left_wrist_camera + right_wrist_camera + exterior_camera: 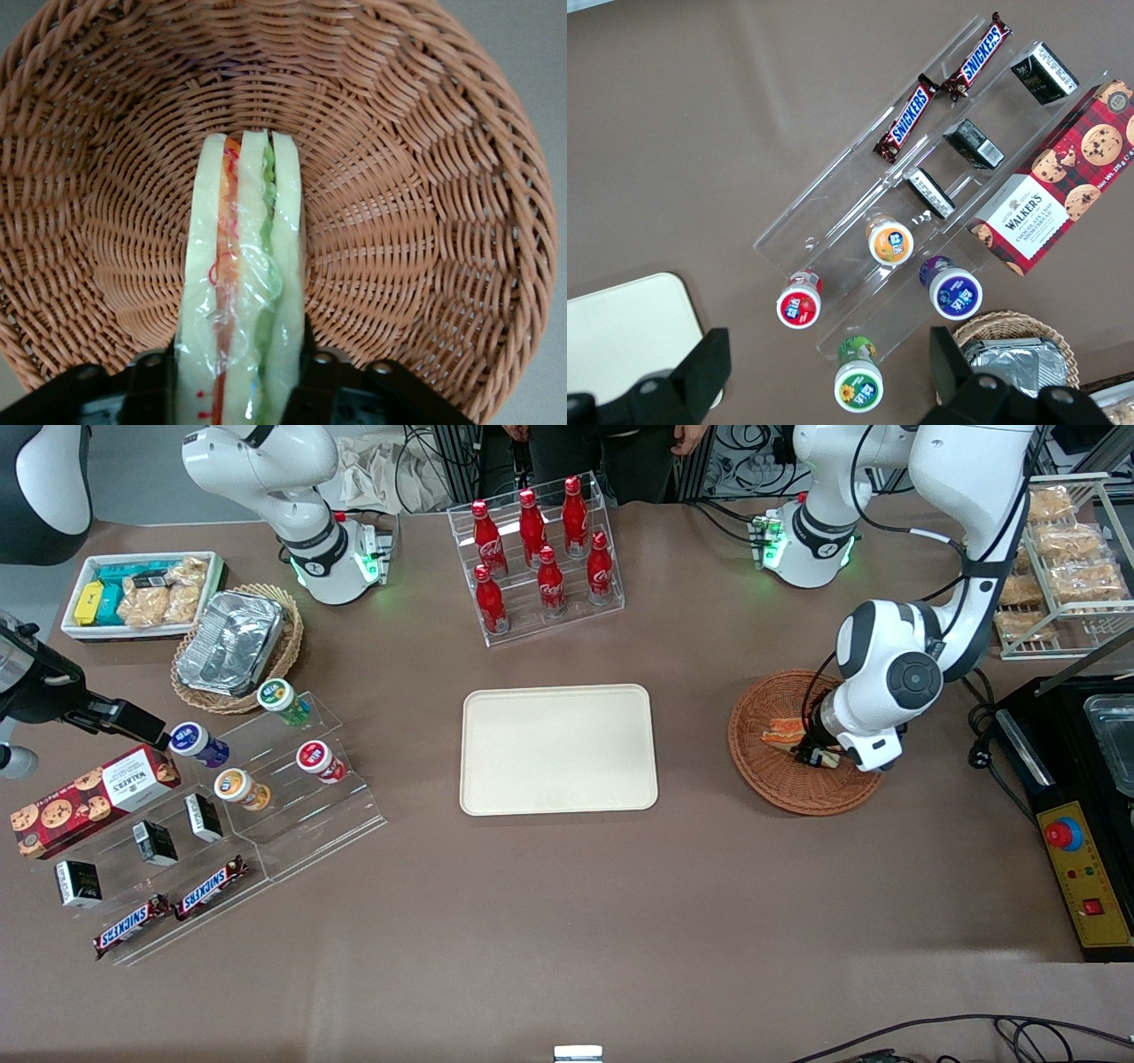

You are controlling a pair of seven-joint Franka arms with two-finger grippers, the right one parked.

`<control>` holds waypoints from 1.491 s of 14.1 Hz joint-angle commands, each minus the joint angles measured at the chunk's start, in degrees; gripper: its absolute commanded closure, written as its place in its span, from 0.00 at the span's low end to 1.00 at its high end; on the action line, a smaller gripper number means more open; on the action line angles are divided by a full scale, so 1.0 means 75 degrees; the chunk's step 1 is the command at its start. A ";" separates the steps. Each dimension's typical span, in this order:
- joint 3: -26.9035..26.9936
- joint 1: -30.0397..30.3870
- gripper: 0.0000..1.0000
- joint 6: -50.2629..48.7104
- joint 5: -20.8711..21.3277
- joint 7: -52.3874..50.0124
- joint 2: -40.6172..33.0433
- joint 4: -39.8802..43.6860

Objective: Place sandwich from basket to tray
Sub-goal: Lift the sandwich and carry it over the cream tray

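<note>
The left arm's gripper (817,755), low in the basket (762,779) near the desk's working-arm end, closes on the film-wrapped sandwich (244,292) by its bread faces, a soft, light, probably slippery wedge needing gentle pressure, the tray (558,749) waiting mid-desk.

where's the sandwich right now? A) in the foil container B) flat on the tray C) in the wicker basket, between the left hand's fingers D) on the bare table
C. The sandwich sits in the basket with the hand straddling its wrapped end; the tray holds nothing.
</note>
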 commanded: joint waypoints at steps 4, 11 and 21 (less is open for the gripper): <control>-0.0076 0.0009 1.00 -0.0444 0.0076 0.0627 -0.0918 0.0128; -0.0649 -0.0144 1.00 -0.2882 0.0135 0.2076 -0.1153 0.2543; -0.2080 -0.1160 1.00 -0.2639 0.1084 0.4717 -0.0979 0.2697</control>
